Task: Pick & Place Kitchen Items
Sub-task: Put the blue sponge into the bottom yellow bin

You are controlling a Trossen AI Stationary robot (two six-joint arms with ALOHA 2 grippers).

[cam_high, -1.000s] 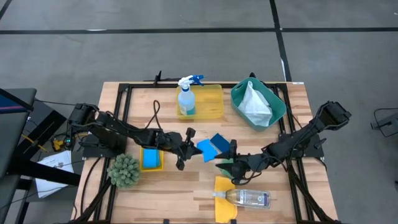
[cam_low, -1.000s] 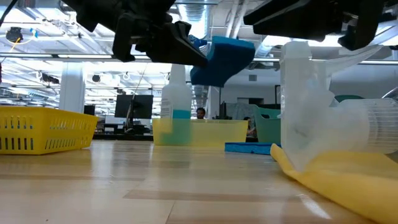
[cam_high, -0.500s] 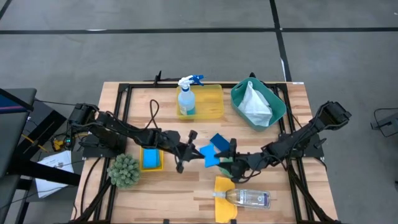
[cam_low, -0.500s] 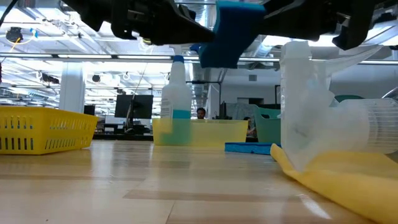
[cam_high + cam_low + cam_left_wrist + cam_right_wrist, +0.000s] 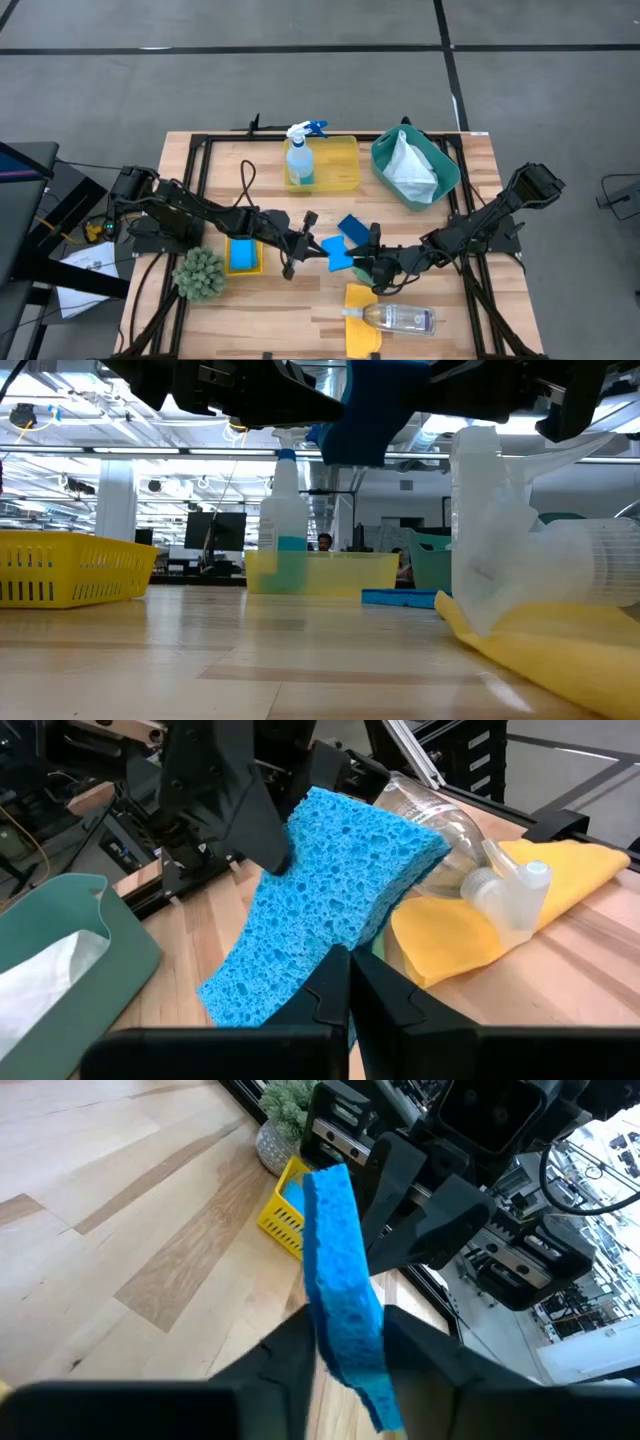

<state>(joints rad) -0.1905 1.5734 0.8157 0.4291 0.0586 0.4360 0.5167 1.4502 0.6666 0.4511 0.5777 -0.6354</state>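
Note:
A blue sponge (image 5: 338, 252) hangs in the air above the table's middle, between my two grippers. My left gripper (image 5: 312, 243) comes from the table's left and is shut on it. My right gripper (image 5: 362, 262) comes from the right and is closing on the sponge's other end. A second blue sponge (image 5: 352, 228) lies flat on the wood just beyond them. A clear bottle (image 5: 395, 318) lies on its side on a yellow cloth (image 5: 358, 300) near the front edge. The blue-liquid spray bottle (image 5: 299, 160) stands in a yellow tray (image 5: 340, 165). My left gripper pinches the sponge's end nearest it (image 5: 330, 948) between its two fingertips, coming about level from the table's left. The sponge stands on edge, tilted, clear of the table. My right gripper has one finger on each broad face of the sponge (image 5: 345, 1325), coming from the table's right. In the left wrist view one of its fingers (image 5: 240, 810) lies on the sponge's far end (image 5: 300, 845).
A small yellow basket (image 5: 243, 255) with a blue sponge in it and a spiky green ball (image 5: 200, 272) sit at the left. A teal bin (image 5: 440, 170) holding a white cloth (image 5: 408, 168) stands at the back right.
My left gripper has turned and carried the blue sponge a little up and toward the table's right, bringing it between my right gripper's fingers. The sponge has stayed clear of the table. My right arm has kept its place.

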